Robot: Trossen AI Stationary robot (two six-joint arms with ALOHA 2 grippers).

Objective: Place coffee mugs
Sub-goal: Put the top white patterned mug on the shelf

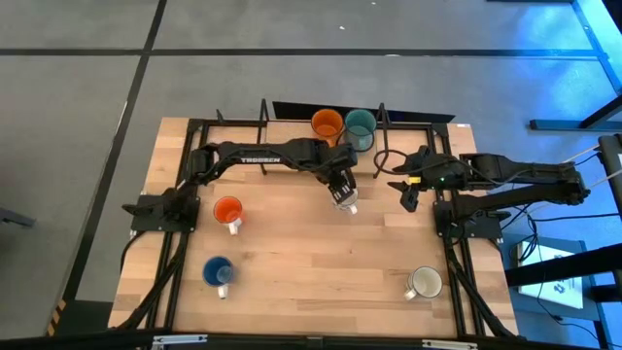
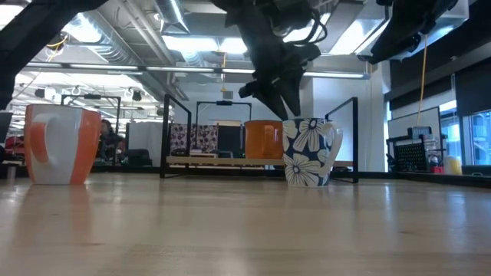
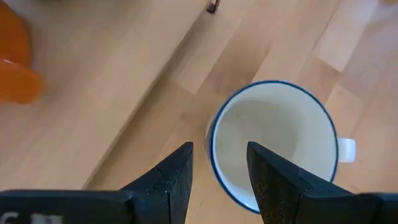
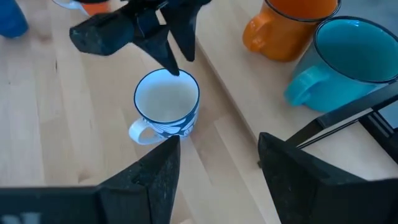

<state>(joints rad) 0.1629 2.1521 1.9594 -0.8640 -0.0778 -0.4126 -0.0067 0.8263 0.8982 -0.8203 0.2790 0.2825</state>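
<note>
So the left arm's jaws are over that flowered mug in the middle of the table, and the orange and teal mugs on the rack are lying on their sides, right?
Not quite. The orange mug and teal mug on the rack stand upright, mouths up, as the right wrist view shows. The left gripper is indeed over the flowered mug.

Two dark, matte-black jointed arms. The left arm [image 1: 258, 156] bears white lettering along its upper link. The right arm [image 1: 515, 175] carries a looping black cable and a small yellow mark near its wrist. Each gripper ends in two tapered, wedge-shaped black fingers [image 3: 174, 180].
</note>
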